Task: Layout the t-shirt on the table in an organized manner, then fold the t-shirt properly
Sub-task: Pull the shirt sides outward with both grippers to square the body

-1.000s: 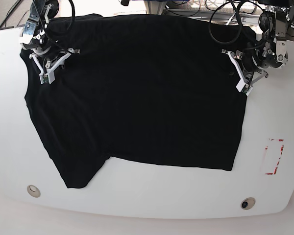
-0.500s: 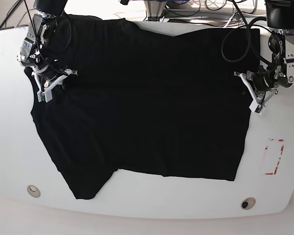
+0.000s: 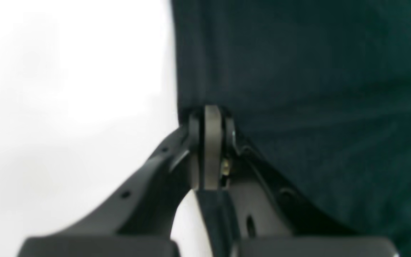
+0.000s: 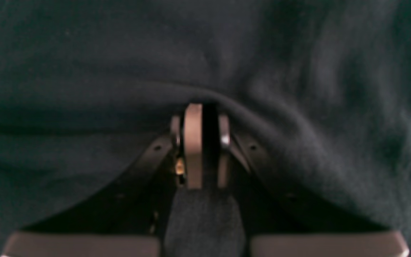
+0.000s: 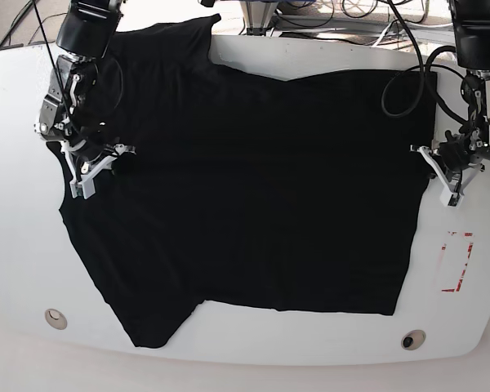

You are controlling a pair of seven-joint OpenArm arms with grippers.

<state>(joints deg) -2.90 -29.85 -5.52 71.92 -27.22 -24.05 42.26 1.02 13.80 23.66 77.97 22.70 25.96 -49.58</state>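
The black t-shirt (image 5: 245,188) lies spread over most of the white table (image 5: 16,245), with one sleeve pointing to the front left. In the base view my right gripper (image 5: 118,153) sits at the shirt's left side, shut on a raised fold of the cloth. The right wrist view shows the t-shirt (image 4: 84,64) filling the frame, with my right gripper (image 4: 202,109) pinching it. My left gripper (image 5: 420,153) is shut on the shirt's right edge. In the left wrist view my left gripper (image 3: 211,114) pinches the t-shirt (image 3: 316,71) at its hem, with bare table (image 3: 66,89) beside it.
A red dashed rectangle (image 5: 456,261) marks the table at the right, just past the shirt. Two small round holes (image 5: 55,318) (image 5: 412,339) lie near the front edge. Cables (image 5: 367,10) and arm bases crowd the back edge.
Both grippers have moved toward the table's front and dragged the t-shirt along. Its far edge has come forward, so bare table now shows behind it at the right.
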